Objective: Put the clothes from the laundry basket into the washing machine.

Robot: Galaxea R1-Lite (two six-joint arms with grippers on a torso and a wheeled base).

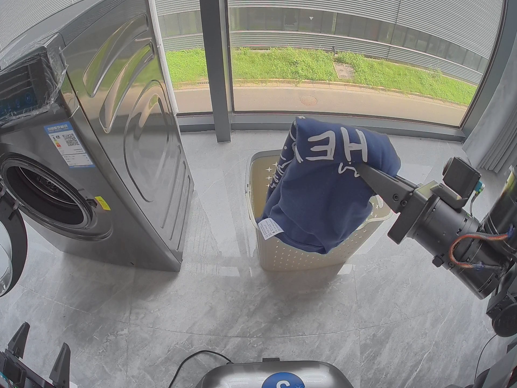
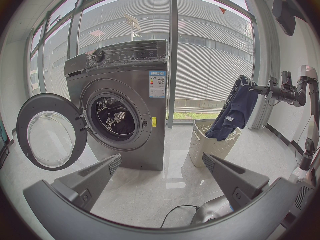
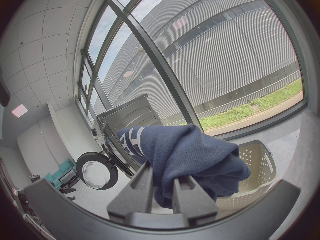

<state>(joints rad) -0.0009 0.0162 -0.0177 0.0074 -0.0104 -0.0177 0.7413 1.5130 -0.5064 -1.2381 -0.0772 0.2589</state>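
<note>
A navy blue garment [image 1: 323,189] with white letters hangs above the cream laundry basket [image 1: 280,254], its lower hem still inside the rim. My right gripper [image 1: 362,169] is shut on the garment's upper edge, and the cloth [image 3: 186,157] bunches over its fingers [image 3: 141,187]. The grey washing machine [image 1: 129,136] stands to the left with its drum [image 2: 115,119] dark and its round door [image 2: 50,135] swung wide. Low at the near left, my left gripper [image 2: 160,164] is open and holds nothing.
Floor-to-ceiling windows [image 1: 334,44] and a grey pillar [image 1: 214,55] stand behind the basket. Grey marble floor [image 1: 226,308] lies between the washing machine and the basket. A black cable [image 1: 196,359] runs across the near floor. A curtain [image 1: 498,119] hangs at the right.
</note>
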